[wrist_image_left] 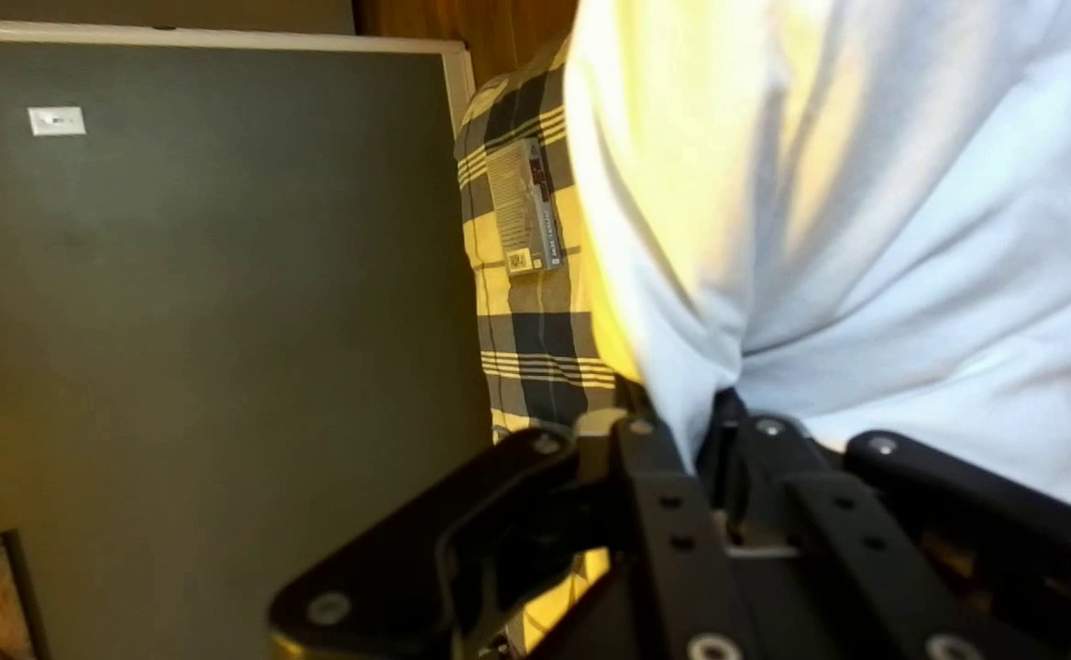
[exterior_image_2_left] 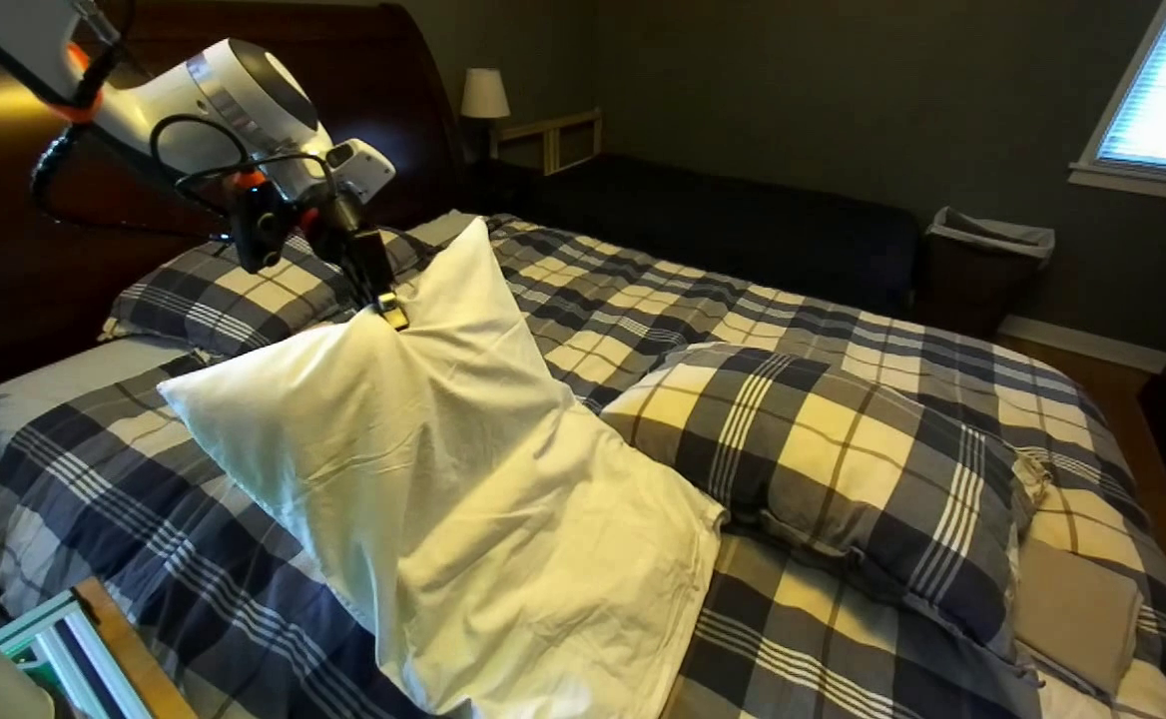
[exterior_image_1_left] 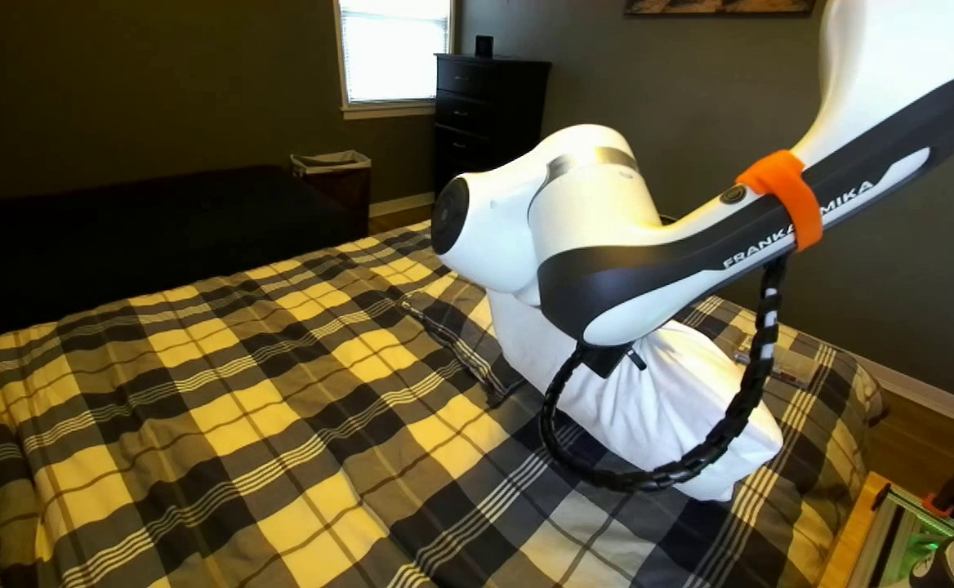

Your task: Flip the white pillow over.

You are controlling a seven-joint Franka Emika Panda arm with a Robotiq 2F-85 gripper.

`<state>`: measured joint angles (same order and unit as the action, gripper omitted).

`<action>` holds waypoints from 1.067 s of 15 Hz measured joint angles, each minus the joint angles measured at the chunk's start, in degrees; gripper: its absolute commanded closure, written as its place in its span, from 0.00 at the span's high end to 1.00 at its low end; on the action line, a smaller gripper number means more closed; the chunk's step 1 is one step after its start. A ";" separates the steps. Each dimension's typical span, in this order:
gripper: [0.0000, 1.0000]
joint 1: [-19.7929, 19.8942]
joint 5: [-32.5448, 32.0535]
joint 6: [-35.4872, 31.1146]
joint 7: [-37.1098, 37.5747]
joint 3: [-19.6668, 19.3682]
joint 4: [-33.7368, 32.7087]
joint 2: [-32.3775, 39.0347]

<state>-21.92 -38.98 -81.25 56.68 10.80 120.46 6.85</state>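
I hold the white pillow [exterior_image_2_left: 463,469] by one edge: the fingers [wrist_image_left: 650,454] are clamped on a pinch of it, and the cloth runs into them in tight pleats. The hold falls between two corners that stick out to either side. The cloth there is drawn up above the bed [exterior_image_1_left: 232,392], and the pillow slopes down to it at the opposite end, just beside the plaid pillow [exterior_image_2_left: 823,469]; I can't tell whether the two touch.

I'd judge it light for its bulk, so weight shouldn't trouble me. Softness will: it bends across the middle, the corners go where they like, and I'd expect a lift to hang it like a sack. Nothing in it should break, so I can squeeze hard. The case looks smooth and could creep out of the pinch or slide over the stuffing; I can't see whether I have only cloth or some filling too.

A mid-edge hold suits a flip, I reckon, since both corners can follow evenly. If it slips, I'd retake that edge with a deeper bite. Next I'd carry it high and over past the low end, slowly, in case it snags the plaid pillow.
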 measured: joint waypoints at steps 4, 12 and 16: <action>0.03 4.72 -1.76 0.56 -3.20 -0.65 1.05 -5.31; 0.03 14.26 -9.05 3.37 -9.19 -4.79 1.47 -13.75; 0.03 17.28 -10.25 3.36 -12.87 -6.69 1.01 -16.44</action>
<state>-4.64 -49.24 -77.89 43.81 4.11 121.47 -9.59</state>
